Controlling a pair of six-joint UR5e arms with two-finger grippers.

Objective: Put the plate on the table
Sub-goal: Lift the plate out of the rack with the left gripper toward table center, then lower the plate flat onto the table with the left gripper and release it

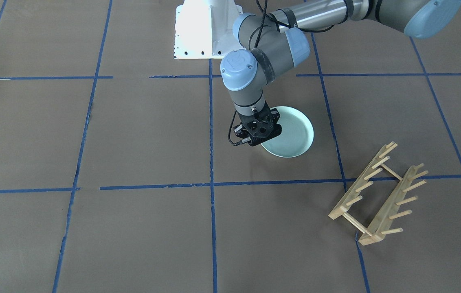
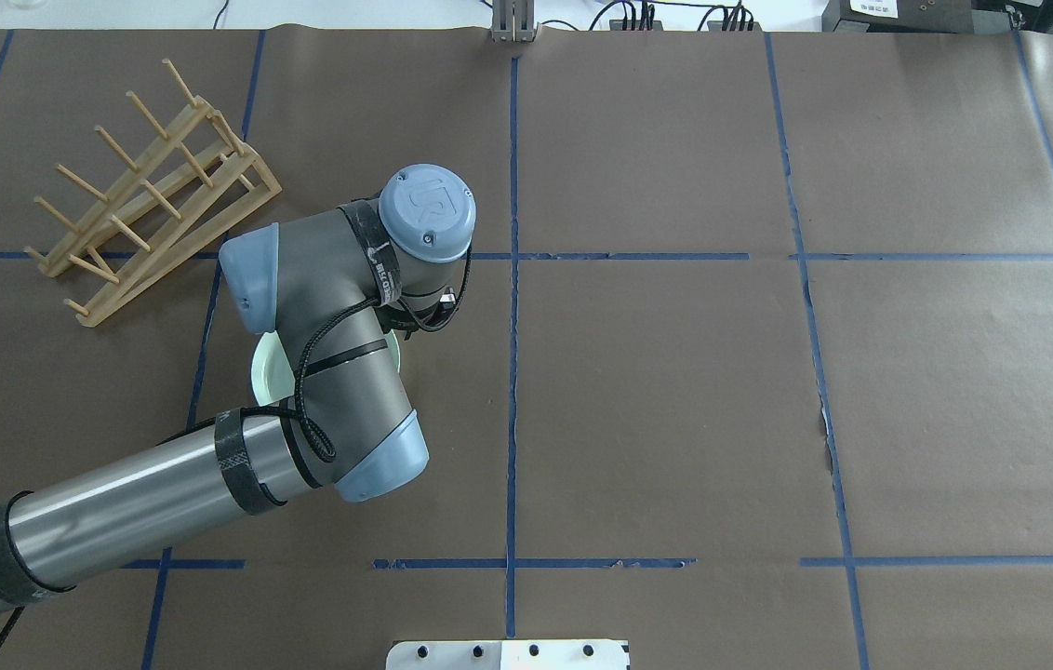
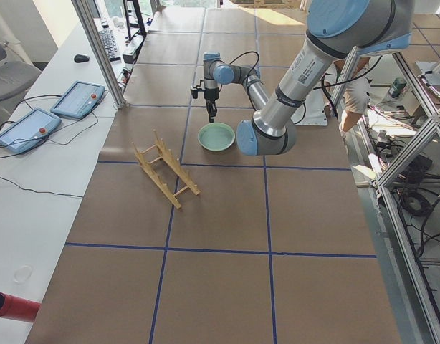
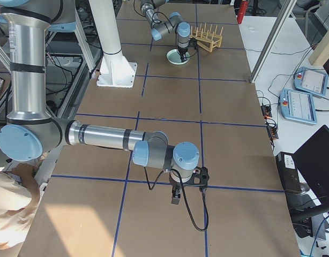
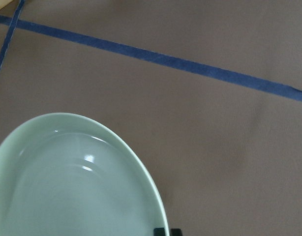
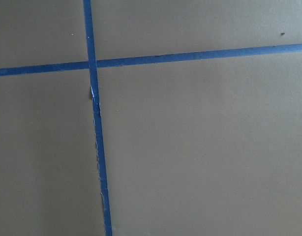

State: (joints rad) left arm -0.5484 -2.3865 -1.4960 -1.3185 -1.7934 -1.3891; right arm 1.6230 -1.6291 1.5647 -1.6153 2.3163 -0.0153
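Note:
The pale mint-green plate lies low and level on the brown table, left of the wooden rack in the front view. My left gripper points straight down at the plate's rim on the side away from the rack. In the left wrist view the two black fingertips stand close together on the rim of the plate. In the overhead view my left arm hides most of the plate. My right gripper shows only in the exterior right view, low over the table, and I cannot tell its state.
The wooden peg rack stands empty on the table, about a plate's width from the plate. The white robot base is at the table's robot-side edge. An operator stands beside the table in the side views.

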